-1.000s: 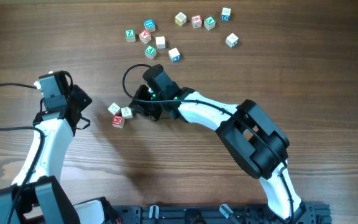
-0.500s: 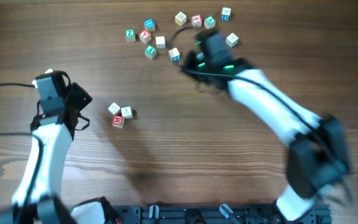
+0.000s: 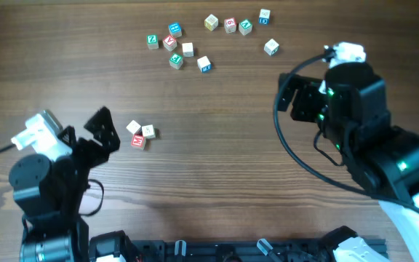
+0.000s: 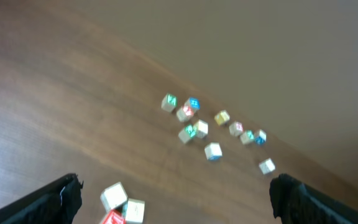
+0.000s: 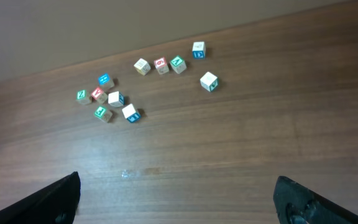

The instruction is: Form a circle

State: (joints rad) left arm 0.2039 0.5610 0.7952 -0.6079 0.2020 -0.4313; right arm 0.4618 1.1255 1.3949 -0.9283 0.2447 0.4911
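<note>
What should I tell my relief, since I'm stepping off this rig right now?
The left tool is open and empty, lifted off the table, with the cluster just ahead of it.
The right tool is open and empty, raised on the right, away from every cube.
The cluster of three cubes, including the red-faced cube, sits packed together left of centre. It is not a ring.
The loose cubes, eleven of them, lie scattered along the far side.
Done: three cubes gathered.
Left: probably fetch the loose ones and arrange a circle.
</note>
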